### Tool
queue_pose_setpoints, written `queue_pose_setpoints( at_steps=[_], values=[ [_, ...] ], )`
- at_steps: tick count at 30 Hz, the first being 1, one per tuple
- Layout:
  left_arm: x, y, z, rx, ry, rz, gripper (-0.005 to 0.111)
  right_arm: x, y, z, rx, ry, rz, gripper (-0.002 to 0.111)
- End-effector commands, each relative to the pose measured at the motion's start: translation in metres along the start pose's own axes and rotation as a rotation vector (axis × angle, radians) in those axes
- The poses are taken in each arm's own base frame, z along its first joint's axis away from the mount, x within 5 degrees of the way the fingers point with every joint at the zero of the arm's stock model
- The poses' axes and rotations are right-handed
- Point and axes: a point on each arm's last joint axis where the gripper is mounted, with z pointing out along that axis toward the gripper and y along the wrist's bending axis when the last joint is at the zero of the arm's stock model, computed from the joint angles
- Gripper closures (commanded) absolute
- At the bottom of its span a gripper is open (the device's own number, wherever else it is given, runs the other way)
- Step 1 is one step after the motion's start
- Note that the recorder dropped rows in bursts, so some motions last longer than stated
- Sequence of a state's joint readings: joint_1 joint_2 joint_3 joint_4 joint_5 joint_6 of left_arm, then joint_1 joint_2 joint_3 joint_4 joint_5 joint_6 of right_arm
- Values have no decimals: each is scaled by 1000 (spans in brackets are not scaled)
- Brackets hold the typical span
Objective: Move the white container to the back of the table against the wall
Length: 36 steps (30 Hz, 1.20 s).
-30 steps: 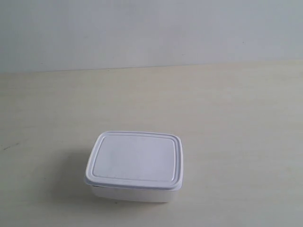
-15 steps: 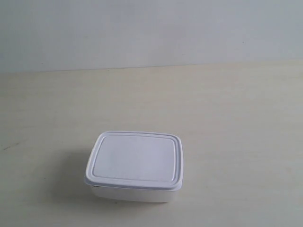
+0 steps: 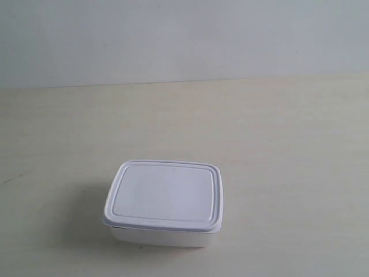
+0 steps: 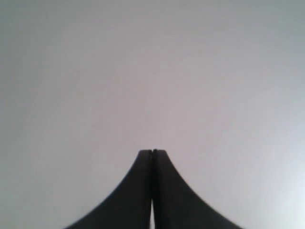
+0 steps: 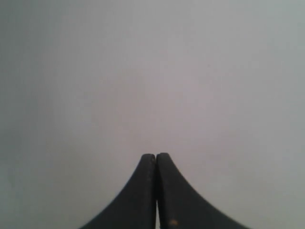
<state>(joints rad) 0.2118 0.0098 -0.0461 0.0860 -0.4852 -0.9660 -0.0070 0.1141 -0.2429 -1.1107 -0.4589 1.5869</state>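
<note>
White container (image 3: 163,199) (exterior view only)

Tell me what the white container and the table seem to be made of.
The white container: likely plastic, smooth and matte to faintly glossy, judging by its moulded rounded corners and raised lid rim. The table: pale beige wood-grain surface, matte; real wood or laminate cannot be told.

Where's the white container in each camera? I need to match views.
Exterior view: white container lower centre, on the table, short of the wall.
Left wrist view: absent; only left fingers, shut, pale backdrop.
Right wrist view: absent; right fingers, shut, same backdrop.
Shared landmark: possibly the wall, that pale backdrop.
</note>
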Motion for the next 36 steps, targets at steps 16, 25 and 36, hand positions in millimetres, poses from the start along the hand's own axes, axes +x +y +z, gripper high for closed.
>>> queue_pose_setpoints(
  at_steps=[16,25,36],
  values=[
    [49,-48,78,299,914,-6,107,15,-10,84,-218,548,164,108],
    [78,-42,74,237,1098,32,107,38,-13,97,-297,662,238,108],
    [157,-52,35,338,1511,260,107,94,24,95,-384,969,61,108]
  ],
)
